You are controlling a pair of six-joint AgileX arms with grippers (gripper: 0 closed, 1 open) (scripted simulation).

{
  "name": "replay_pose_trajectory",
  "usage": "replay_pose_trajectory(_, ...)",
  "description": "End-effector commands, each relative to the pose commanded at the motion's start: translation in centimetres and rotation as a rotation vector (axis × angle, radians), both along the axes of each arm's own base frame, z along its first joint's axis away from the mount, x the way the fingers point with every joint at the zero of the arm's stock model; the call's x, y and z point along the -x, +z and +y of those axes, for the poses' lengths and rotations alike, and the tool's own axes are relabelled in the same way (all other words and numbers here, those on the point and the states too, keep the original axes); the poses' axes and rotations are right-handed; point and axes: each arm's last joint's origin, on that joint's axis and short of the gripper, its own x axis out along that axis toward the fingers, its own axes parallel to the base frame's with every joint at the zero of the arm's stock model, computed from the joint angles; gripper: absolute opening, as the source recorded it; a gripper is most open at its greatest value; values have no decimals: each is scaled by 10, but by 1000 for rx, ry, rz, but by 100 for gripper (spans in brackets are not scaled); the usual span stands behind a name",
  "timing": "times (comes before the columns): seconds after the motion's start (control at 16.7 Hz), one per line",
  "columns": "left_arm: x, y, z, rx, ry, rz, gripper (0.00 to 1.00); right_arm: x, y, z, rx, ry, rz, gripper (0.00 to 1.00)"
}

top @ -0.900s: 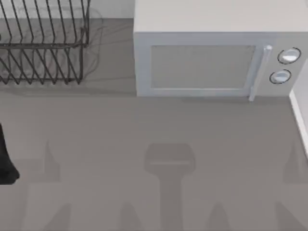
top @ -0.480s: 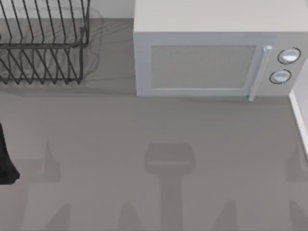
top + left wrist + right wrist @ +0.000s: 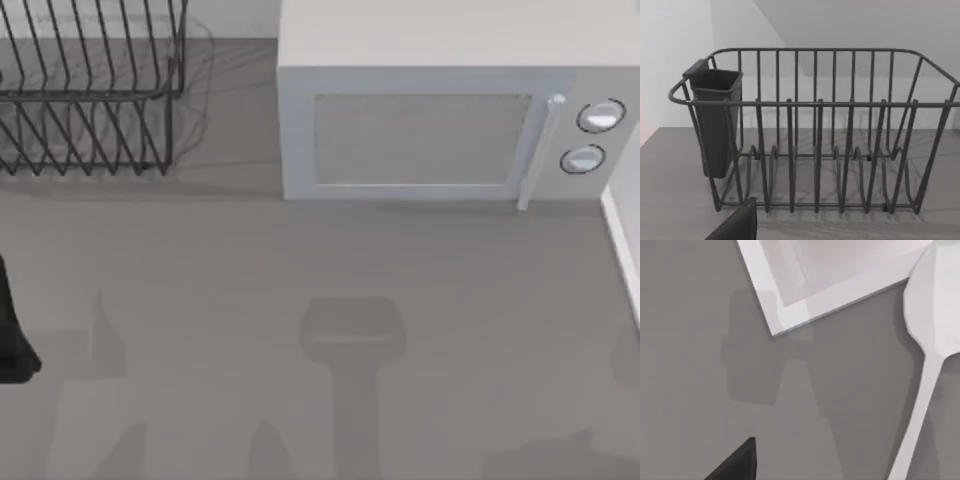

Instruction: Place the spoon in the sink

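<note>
The spoon is white and long-handled. It appears against the grey counter in the right wrist view, with its bowl toward a white rimmed corner that looks like the sink. A dark part of my right gripper sits well apart from the spoon, with bare counter between them. I cannot tell whether the spoon rests on the counter. In the top view a white rim runs along the right edge. My left arm is parked at the left edge, and its gripper faces the dish rack.
A black wire dish rack stands at the back left, with a dark utensil cup hung on one end. A white microwave with its door closed fills the back middle and right. Grey counter stretches in front of both.
The shadows at the top view's lower right have shifted right and lower and changed shape. The left arm, rack and microwave have not moved.
</note>
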Motion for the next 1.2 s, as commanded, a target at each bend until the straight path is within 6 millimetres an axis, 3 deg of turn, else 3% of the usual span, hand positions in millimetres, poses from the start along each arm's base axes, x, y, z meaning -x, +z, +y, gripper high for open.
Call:
replay_pose_trajectory(0.36,0,0,0,0,0,0,100,-25,9,-15,-157,-165,377,100)
replay_pose_trajectory(0.84,0,0,0,0,0,0,100,-30,10,-17,-178,-188,429,100)
replay_pose_trajectory(1.02,0,0,0,0,0,0,100,-34,-4,-16,-180,-192,435,100)
replay_pose_trajectory(1.2,0,0,0,0,0,0,100,-41,-32,-14,-180,-193,430,100)
